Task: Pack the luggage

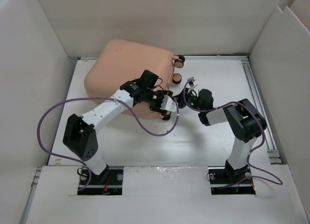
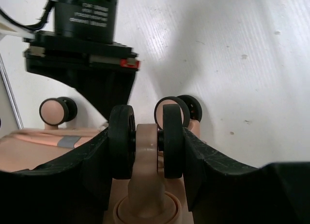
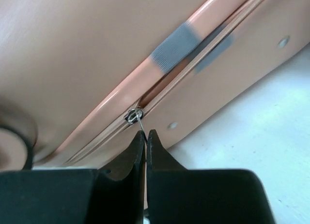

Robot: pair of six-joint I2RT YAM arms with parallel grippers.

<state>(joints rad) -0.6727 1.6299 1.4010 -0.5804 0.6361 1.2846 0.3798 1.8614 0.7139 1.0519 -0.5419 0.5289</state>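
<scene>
The salmon-pink luggage (image 1: pixel 121 64) lies closed at the back left of the table. My left gripper (image 1: pixel 167 110) is at its near right corner. In the left wrist view its black fingers (image 2: pixel 203 156) are shut on a caster wheel (image 2: pixel 147 146), pressing the twin black tyres from both sides. My right gripper (image 1: pixel 186 96) faces the same end of the luggage (image 3: pixel 97 50). In the right wrist view the right gripper (image 3: pixel 146 134) is shut on the thin metal zipper pull, which hangs from the zipper slider (image 3: pixel 134 114) on the seam. The lining is hidden.
Two more caster wheels (image 1: pixel 179 62) (image 1: pixel 177 79) stick out at the luggage's far right end. Grey tape patches (image 3: pixel 177 45) cross the zipper seam. White walls box in the table, a metal rail (image 1: pixel 256 88) runs along its right side, and a purple cable (image 1: pixel 48 117) loops off the left arm.
</scene>
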